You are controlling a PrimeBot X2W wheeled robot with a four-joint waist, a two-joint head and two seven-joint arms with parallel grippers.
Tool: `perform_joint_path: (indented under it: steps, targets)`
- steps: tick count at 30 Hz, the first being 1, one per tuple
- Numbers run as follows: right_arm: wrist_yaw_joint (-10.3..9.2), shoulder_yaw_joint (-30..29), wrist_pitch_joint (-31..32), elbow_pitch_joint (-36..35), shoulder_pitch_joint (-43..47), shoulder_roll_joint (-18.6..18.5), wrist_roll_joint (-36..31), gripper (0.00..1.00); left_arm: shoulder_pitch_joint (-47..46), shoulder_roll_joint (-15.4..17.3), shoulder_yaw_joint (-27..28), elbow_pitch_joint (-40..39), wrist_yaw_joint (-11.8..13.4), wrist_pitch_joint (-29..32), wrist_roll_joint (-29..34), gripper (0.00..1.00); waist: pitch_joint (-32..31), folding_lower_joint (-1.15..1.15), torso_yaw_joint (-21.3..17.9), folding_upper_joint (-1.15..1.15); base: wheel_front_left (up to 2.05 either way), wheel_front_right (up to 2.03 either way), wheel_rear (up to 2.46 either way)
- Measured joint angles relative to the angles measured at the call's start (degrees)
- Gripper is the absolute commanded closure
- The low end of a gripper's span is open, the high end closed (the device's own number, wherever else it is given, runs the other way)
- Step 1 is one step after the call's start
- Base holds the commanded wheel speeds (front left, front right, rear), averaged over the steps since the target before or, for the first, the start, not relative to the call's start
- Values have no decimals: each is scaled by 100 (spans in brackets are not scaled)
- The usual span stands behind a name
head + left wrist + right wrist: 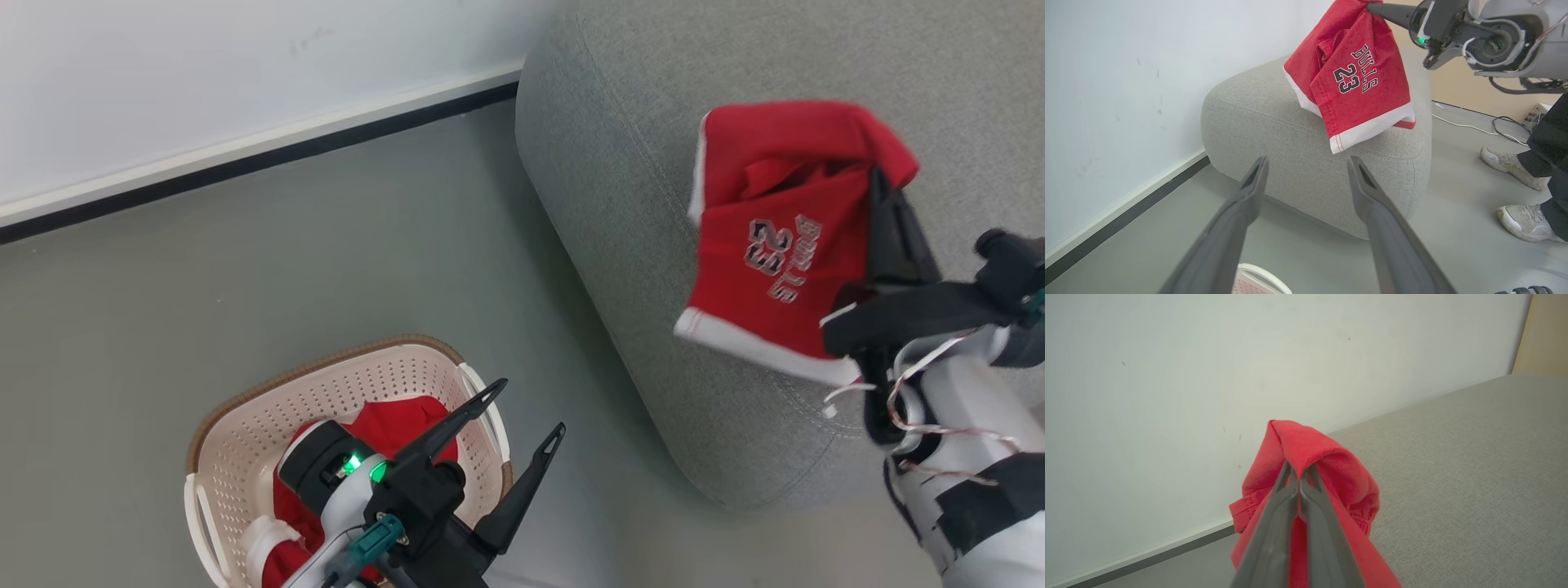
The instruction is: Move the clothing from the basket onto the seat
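Above the seat, head view: right gripper (878,181) clenched on a fold of the red shorts (775,245), which hang bunched over the grey seat (620,163) near its rounded edge.
Shorts, detail: white trim along hem and side; dark lettering edged in white, upside down to this camera.
Floor beside the seat: basket (269,408), cream with a brown rim, well apart from the seat's corner; a second red garment (396,418) with white trim lies inside.
Left gripper (529,406): over the basket's seat-side rim, fingers spread wide, nothing between them.
Left wrist view, facing the seat: left gripper (1308,161) released, both fingers pointing at the seat (1274,122); a sliver of basket (1261,278) rim below them.
Over the seat: red shorts (1355,90) dangle from the right gripper (1372,6), pinched at the top; print reads "BULLS 23"; whether the white hem touches the seat cannot be told.
Beyond the seat: a person's pale shoes (1515,163) and dark trouser legs; a cable (1461,124) on the floor.
Right wrist view, over the seat: right gripper (1299,470) pressed together on a fold of the red shorts (1331,465); cloth drapes down either side of the fingers; seat (1453,457) to one side, white wall (1208,375) behind.
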Motion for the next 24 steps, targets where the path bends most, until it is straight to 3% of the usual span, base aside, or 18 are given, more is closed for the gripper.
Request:
perform_joint_path:
  steps: [24]
  targets:
    - [-9,-1559,-40,926,-1694,-837,132,100,-505,194,-140,-426,-149,177,149,0,854,0,236,0,0,0,0]
